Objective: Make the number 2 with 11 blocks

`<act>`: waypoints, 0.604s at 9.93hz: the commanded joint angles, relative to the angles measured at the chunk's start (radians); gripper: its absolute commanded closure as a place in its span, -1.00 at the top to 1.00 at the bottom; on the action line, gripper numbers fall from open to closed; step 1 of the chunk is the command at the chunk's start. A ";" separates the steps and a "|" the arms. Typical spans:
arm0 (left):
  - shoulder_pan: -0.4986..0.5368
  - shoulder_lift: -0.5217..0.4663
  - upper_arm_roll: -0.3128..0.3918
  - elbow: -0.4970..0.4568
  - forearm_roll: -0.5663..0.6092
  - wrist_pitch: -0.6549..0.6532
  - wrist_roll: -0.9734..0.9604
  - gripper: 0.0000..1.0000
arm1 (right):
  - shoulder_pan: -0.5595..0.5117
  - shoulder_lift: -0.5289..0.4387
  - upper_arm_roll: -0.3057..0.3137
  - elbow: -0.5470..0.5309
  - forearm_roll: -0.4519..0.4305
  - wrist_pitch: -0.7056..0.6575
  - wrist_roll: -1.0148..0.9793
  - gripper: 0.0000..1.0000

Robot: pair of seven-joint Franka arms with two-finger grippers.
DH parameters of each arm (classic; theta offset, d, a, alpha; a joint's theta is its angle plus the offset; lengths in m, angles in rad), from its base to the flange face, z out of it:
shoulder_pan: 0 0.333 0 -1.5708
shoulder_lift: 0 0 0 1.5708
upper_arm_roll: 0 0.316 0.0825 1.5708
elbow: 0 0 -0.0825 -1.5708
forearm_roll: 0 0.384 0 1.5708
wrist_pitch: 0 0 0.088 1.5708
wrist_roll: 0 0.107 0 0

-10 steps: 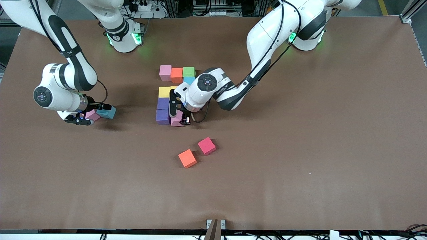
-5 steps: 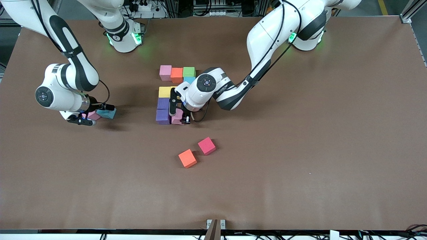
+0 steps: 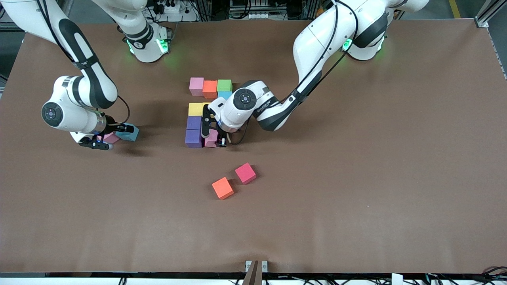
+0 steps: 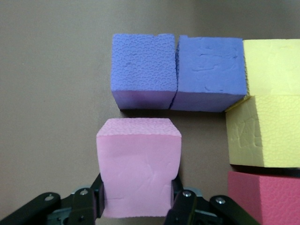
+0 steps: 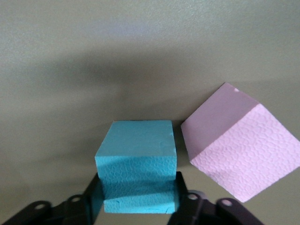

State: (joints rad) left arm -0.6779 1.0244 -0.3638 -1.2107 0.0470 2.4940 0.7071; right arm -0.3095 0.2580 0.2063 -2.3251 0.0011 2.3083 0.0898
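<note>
Blocks unmoved; right hand (image 3: pixel 119 132) is closing on the blue cube (image 5: pixel 137 165), left hand (image 4: pixel 138 206) still grips pink cube (image 4: pixel 138 171).

no text, label or number can be read on anything here

**Camera setup: one high front view, two close wrist views**

Front camera sits high, faces both arm bases, takes in the whole worktop (image 3: pixel 356 198). Left wrist camera looks down close past the left end effector (image 4: pixel 138 206) at a pale pink block (image 4: pixel 138 173) beside two purple blocks (image 4: pixel 143 70); front view shares this. Right wrist camera, equally close, frames the right end effector (image 5: pixel 138 199), a light blue block (image 5: pixel 137 164).
</note>
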 commanded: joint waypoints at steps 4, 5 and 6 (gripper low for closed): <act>-0.005 0.011 -0.009 0.014 0.007 -0.006 0.011 -0.51 | 0.015 -0.006 -0.012 0.010 0.017 0.002 -0.001 -1.00; -0.003 0.011 -0.009 0.016 0.007 -0.004 0.011 -0.51 | 0.020 -0.008 -0.012 0.022 0.017 -0.010 -0.001 -1.00; -0.005 0.016 -0.007 0.017 0.007 -0.001 0.009 -0.50 | 0.024 -0.010 -0.012 0.041 0.019 -0.038 -0.001 -1.00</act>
State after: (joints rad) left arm -0.6830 1.0260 -0.3646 -1.2111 0.0470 2.4932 0.7071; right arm -0.3066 0.2572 0.2055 -2.3092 0.0019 2.3042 0.0898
